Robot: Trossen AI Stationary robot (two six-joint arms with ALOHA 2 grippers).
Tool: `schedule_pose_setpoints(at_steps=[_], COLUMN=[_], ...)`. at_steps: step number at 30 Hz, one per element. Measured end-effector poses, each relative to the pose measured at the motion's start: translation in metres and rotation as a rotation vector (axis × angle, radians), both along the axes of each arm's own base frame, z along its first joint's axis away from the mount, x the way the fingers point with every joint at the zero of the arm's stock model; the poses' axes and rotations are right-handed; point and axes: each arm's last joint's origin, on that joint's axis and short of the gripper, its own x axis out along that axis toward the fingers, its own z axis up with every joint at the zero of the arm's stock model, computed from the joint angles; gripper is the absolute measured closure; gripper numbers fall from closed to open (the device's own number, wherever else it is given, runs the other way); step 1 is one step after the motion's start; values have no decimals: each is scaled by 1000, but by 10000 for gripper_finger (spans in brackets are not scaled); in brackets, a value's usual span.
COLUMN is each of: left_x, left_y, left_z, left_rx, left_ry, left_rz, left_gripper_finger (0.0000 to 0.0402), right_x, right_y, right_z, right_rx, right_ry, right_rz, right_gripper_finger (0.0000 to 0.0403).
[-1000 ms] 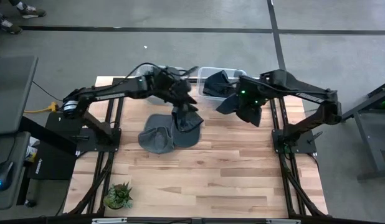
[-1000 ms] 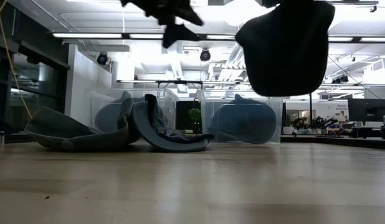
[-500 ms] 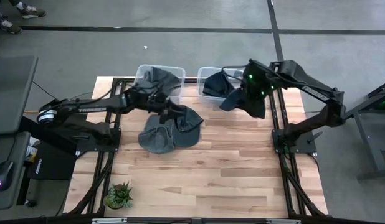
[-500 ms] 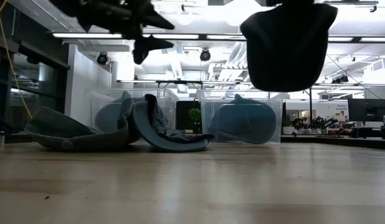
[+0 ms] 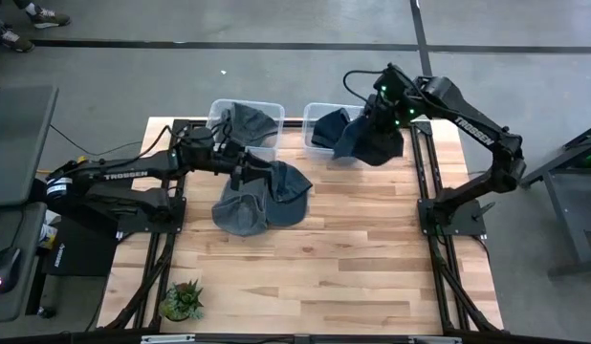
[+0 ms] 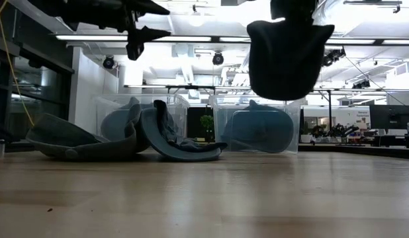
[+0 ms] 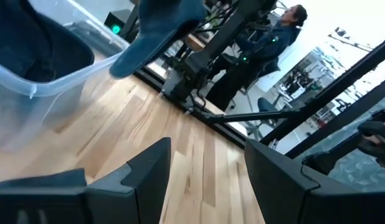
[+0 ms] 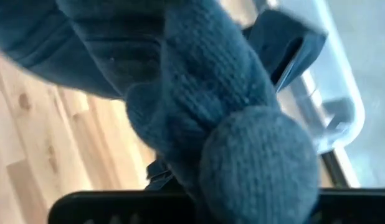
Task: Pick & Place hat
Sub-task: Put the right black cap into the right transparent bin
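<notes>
The right gripper (image 5: 380, 113), fingers clamped on a limp knit hat (image 5: 368, 141), dangles it over the desk's far-edge bin (image 5: 319, 112); the left gripper's (image 5: 240, 170) fingers are apart, empty.

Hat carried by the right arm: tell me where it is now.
In the high view the hat hangs from the right end effector at the table's far right, over the right clear bin.
</notes>
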Motion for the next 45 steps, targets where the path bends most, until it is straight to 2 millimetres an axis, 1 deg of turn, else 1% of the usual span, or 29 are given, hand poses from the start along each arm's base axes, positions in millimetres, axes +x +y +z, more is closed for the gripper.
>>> schedule_pose_setpoints(at_steps=[8, 14, 22, 27, 30, 34, 38, 41, 45], left_x=[1, 1, 1, 1, 1, 1, 1, 1, 1], left_y=[1, 2, 2, 3, 3, 3, 3, 4, 4], left_z=[-2, -2, -2, -2, -2, -2, -2, -2, -2], left_rx=[-34, -39, -61, -78, -85, -101, -108, -120, -124], left_ry=[18, 19, 20, 19, 19, 18, 19, 18, 18], left_rz=[22, 51, 84, 102, 103, 113, 122, 133, 135], left_gripper_finger=[199, 199, 199, 199, 199, 199, 199, 199, 199], right_x=[1, 12, 32, 34, 34, 35, 40, 44, 48], right_y=[-24, -39, -56, -60, -68, -83, -94, -102, -113], right_z=[4, -7, -29, -36, -39, -51, -66, -79, -90], right_rx=[-128, -138, -107, -61, -53, -2, 65, 104, 114], right_ry=[-86, -86, -57, -63, -88, -98, -100, -79, -70], right_rz=[52, 108, 140, 153, 145, 123, 116, 89, 23], right_gripper_finger=[403, 403, 403, 403, 403, 403, 403, 403, 403])
